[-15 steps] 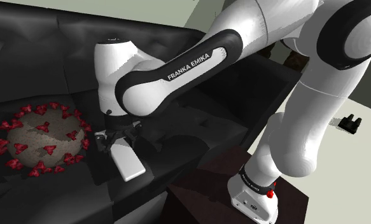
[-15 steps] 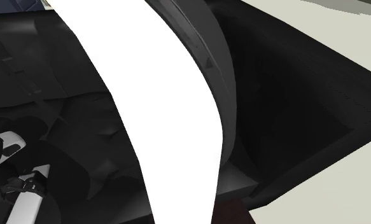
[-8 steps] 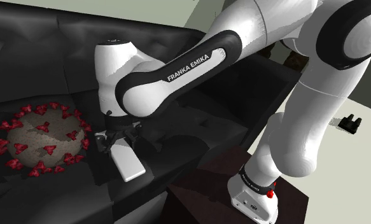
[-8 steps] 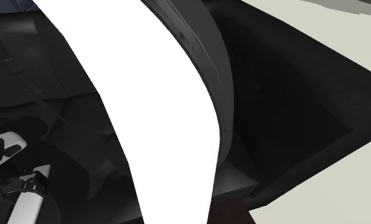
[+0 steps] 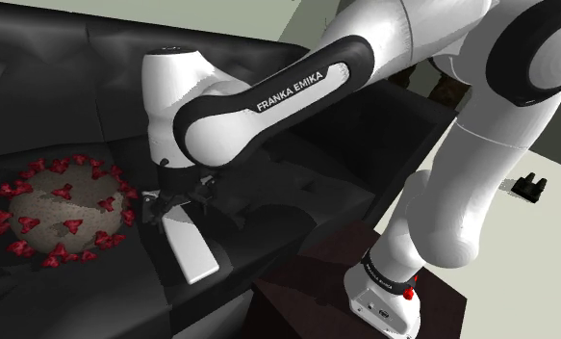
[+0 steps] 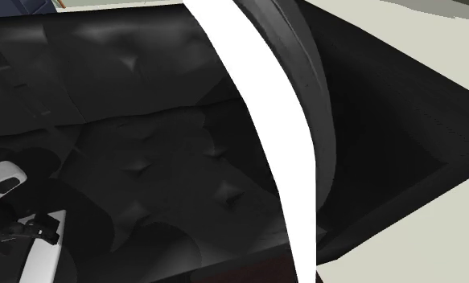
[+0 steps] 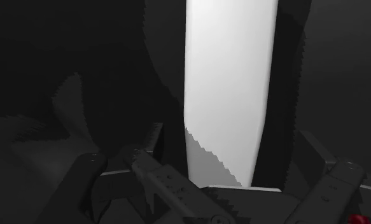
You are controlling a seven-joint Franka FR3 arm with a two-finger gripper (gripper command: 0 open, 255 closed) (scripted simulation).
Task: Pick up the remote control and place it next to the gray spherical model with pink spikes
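Note:
The remote control (image 5: 192, 252) is a plain white slab lying flat on the black sofa seat (image 5: 268, 207), just to the right of the gray spherical model with pink spikes (image 5: 61, 218) in the shoulder view. My gripper (image 5: 177, 203) hangs over the remote's far end, open. In the wrist view the remote (image 7: 228, 89) runs away from the gripper (image 7: 231, 143), and the fingers (image 7: 153, 137) stand a little clear of both its long edges. The second exterior view shows the remote (image 6: 41, 257) and gripper (image 6: 27, 229) at its lower left.
The sofa's backrest (image 5: 66, 67) rises behind the model and its armrest (image 5: 403, 125) lies toward the stand (image 5: 307, 289). A white arm link (image 6: 281, 137) crosses the second exterior view. A small black object (image 5: 531, 186) sits on the pale floor at the shoulder view's right.
The fingers have opened and let go of the remote, which now lies on the seat. The hand has lifted slightly, and the arm link has swung to the second exterior view's right.

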